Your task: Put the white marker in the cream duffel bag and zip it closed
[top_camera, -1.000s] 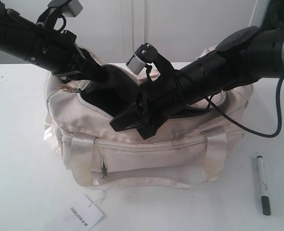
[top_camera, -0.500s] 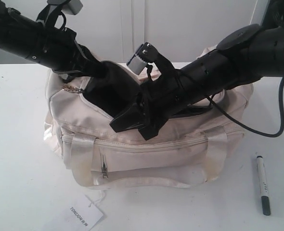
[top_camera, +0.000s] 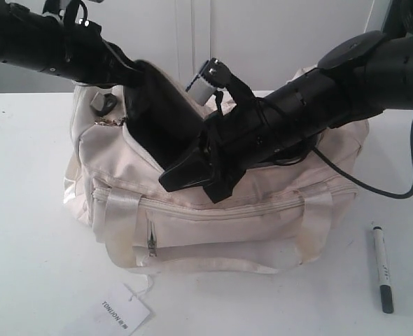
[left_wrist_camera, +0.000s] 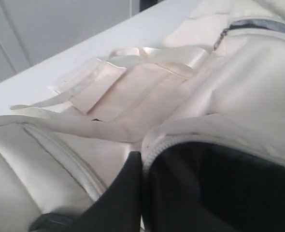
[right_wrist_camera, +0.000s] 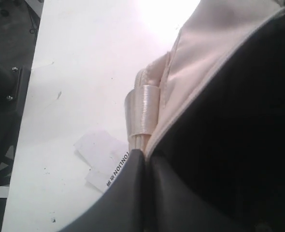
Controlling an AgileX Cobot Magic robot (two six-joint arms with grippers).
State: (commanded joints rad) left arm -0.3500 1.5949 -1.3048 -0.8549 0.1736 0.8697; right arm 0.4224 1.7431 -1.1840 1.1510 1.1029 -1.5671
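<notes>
Exterior view: left gripper (left_wrist_camera: 141, 166), clamped on the rim of the cream duffel bag (top_camera: 213, 231), has hoisted it (mouth wider); right gripper (right_wrist_camera: 145, 164) pinches the near rim; white marker (top_camera: 382, 269) outside.

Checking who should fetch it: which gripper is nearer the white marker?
Right. The right gripper pinches the front rim of the cream duffel bag, mid-bag; the white marker lies beyond the bag's end on that arm's side. The left gripper holds the rim at the opposite end.
</notes>
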